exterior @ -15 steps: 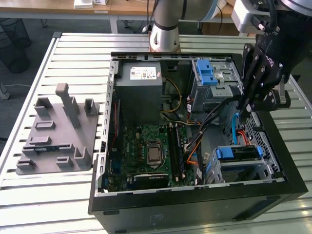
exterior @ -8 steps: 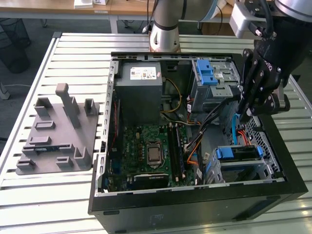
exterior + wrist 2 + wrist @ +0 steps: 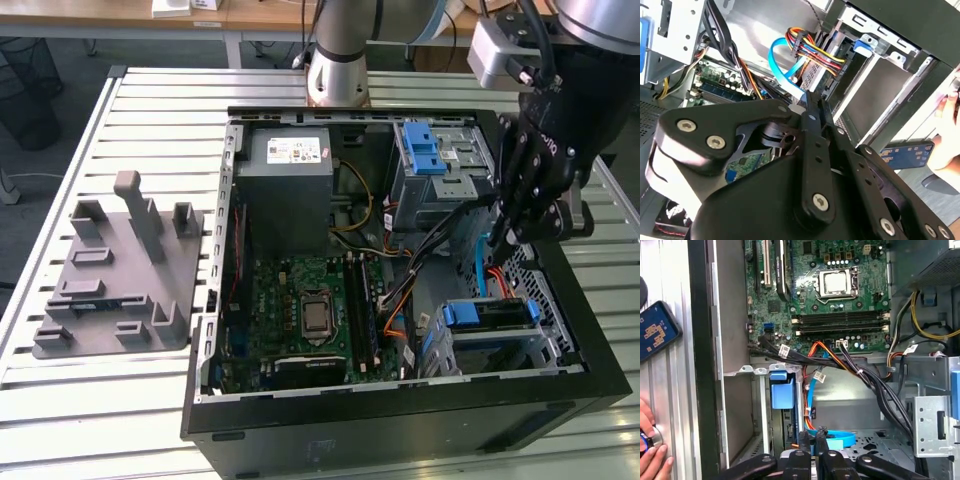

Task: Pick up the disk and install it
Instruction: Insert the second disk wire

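Disk (image 3: 486,314): I count one, with blue rails, standing on edge in the metal bay in a corner of the one open computer case (image 3: 400,415), a little beyond the jaws and not touching them. The single gripper (image 3: 508,238) hangs over this bay, and in both wrist views its two fingers (image 3: 802,452) are pressed together with nothing between them. One flat blue cable (image 3: 832,438) curls just beside the fingertips. Well apart from the jaws, outside the case wall, are one phone (image 3: 657,330) and one hand (image 3: 651,455).
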